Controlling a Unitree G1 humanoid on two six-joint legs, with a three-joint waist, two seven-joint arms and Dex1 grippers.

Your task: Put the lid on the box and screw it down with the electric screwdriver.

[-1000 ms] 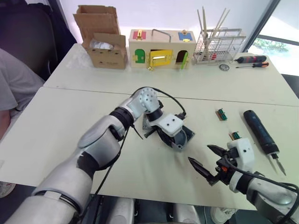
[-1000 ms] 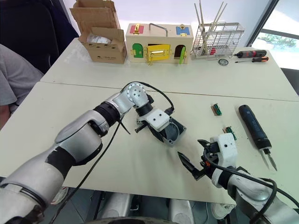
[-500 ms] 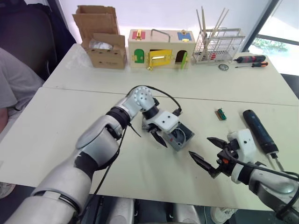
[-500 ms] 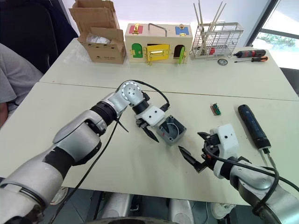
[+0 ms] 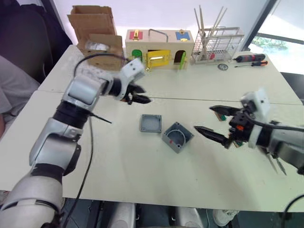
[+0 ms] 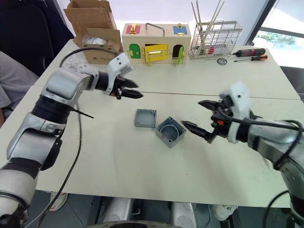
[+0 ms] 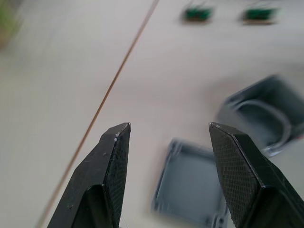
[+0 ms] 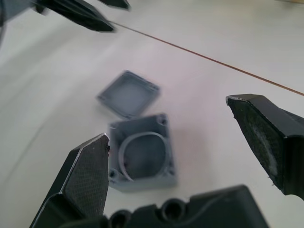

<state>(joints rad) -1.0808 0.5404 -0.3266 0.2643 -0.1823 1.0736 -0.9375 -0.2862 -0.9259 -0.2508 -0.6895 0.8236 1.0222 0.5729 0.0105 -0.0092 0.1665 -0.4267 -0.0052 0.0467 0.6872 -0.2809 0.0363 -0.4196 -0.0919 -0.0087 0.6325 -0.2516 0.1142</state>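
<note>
The grey lid (image 5: 150,123) lies flat on the table, rim up. Just right of it the open grey box (image 5: 177,137) rests with a white wire curled inside. My left gripper (image 5: 145,96) hovers open above and behind the lid, holding nothing. From the left wrist view the lid (image 7: 190,190) and box (image 7: 266,114) sit below its spread fingers. My right gripper (image 5: 204,118) is open, just right of the box and pointing at it. In the right wrist view the box (image 8: 142,159) and lid (image 8: 128,92) lie ahead of the jaws. The electric screwdriver is hidden behind my right forearm.
Along the back edge stand a cardboard carton (image 5: 97,42), a wooden box with coloured doors (image 5: 159,42) and a wire rack (image 5: 216,42). Hand screwdrivers (image 5: 249,59) lie at the far right. Two small green boards (image 7: 197,13) lie to the right of the box. A person sits at the left (image 5: 14,90).
My left gripper has let go of the box and pulled up and back to the left, uncovering the lid beside the box. My right gripper has risen and moved in toward the box.
</note>
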